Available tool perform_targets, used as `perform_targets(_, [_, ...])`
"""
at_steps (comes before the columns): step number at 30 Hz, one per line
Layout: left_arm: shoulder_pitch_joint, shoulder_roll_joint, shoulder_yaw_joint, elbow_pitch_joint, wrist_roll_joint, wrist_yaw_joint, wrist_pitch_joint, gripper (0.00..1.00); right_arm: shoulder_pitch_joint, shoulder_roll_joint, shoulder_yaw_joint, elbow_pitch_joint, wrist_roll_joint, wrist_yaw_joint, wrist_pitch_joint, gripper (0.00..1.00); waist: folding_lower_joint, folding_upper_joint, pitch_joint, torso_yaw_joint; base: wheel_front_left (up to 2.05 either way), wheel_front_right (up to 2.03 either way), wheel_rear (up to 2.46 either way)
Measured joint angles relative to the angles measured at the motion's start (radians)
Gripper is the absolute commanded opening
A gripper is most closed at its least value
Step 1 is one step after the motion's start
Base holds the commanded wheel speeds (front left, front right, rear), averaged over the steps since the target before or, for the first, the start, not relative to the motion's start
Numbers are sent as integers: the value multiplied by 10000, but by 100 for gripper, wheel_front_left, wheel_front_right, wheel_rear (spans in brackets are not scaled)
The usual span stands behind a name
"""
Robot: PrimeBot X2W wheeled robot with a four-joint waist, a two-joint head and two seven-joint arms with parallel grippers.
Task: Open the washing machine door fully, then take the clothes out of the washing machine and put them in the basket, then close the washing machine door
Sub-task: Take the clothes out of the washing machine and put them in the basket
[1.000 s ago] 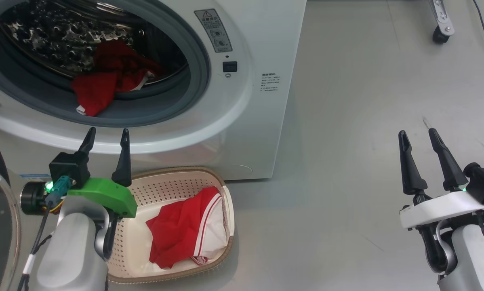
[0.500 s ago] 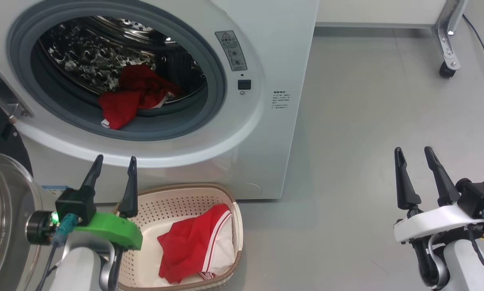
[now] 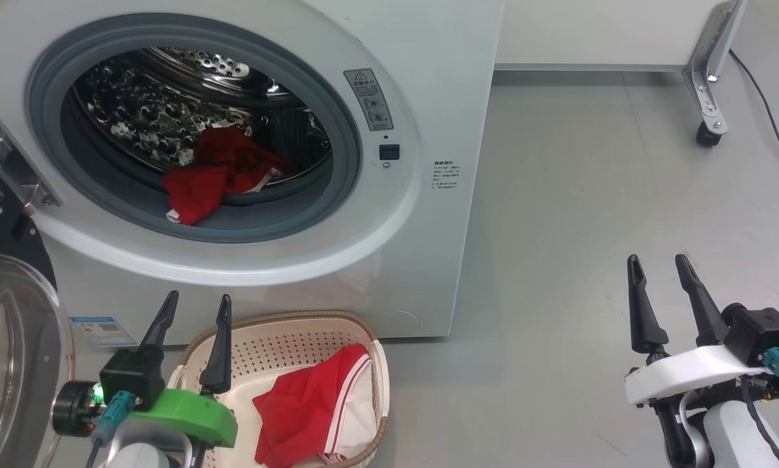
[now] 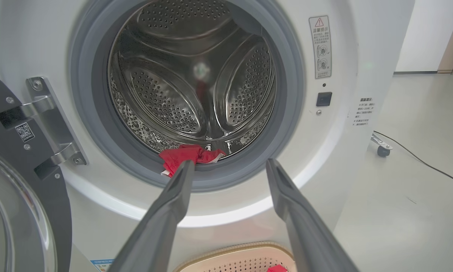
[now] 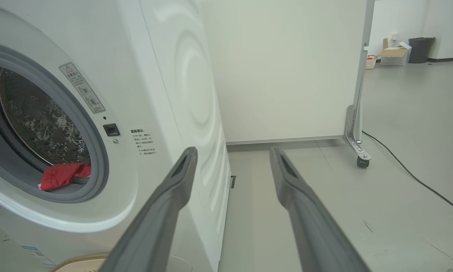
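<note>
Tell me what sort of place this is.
Probably a lab or test room rather than a home: the washing machine stands on bare grey floor beside a white partition on castors.

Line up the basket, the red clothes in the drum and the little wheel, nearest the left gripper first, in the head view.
1. Basket, just beside the left gripper.
2. Red clothes in the drum, up ahead.
3. Little wheel, far right corner.

Bright even light on my feeds, soft shadows, glints off the drum, wrist-view edges bowed, near fingers blurred.
</note>
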Motion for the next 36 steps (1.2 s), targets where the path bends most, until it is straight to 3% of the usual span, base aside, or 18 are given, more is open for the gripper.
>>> perform_targets(36, [769, -2, -322, -1149, 71, 268, 0, 100, 165, 0, 61, -142, -58, 0, 0, 100, 0, 0, 129, -29, 0, 0, 0])
